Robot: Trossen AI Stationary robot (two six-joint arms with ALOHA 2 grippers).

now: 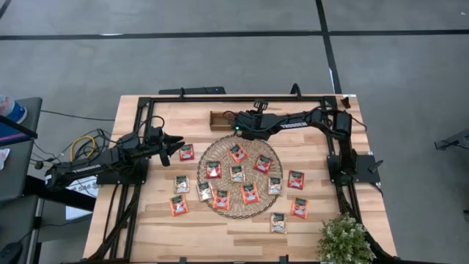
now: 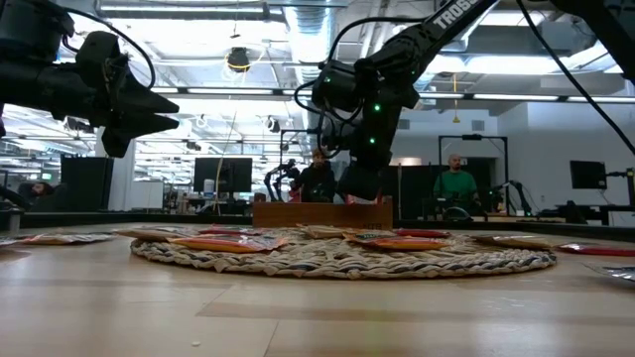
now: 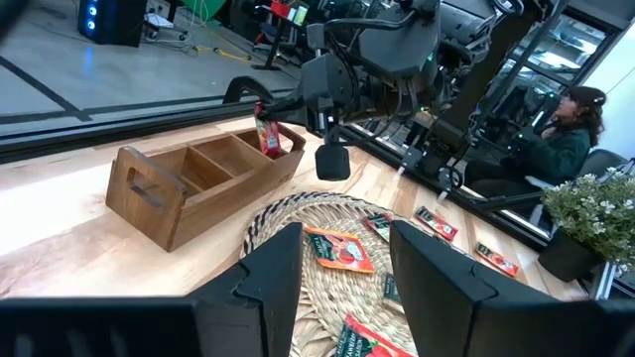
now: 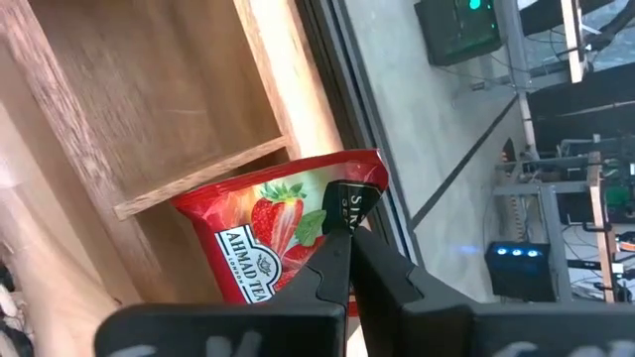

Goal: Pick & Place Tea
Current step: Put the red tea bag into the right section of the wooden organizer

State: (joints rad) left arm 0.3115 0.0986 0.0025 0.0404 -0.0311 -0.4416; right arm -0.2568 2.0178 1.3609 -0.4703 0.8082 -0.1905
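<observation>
A brown wooden compartment tray (image 1: 218, 119) stands near the table's far edge, behind the round woven mat (image 1: 239, 176). Several tea sachets lie flat on the mat and on the table around it, such as a red one (image 1: 187, 152). My right gripper (image 4: 349, 236) hovers over the tray's right end compartment, shut on a red strawberry tea sachet (image 4: 268, 233). In the left wrist view that sachet (image 3: 268, 139) stands upright in the compartment. My left gripper (image 3: 342, 288) waits open at the table's left (image 1: 176, 144), level and above the table, holding nothing. My right gripper pinches the red sachet between its two fingertips (image 4: 327, 278) at one edge, on its dark green patch (image 4: 342, 203). The fingers slant down from the table's right side. The sachet stands upright with its lower part behind the tray's wall; whether it rests on the floor is hidden.
A potted plant (image 1: 344, 238) stands at the near right corner. Black frame rails (image 1: 242, 97) run along the table's far edge and its sides. Loose sachets lie left and right of the mat. People sit in the room beyond the table (image 2: 456, 183).
</observation>
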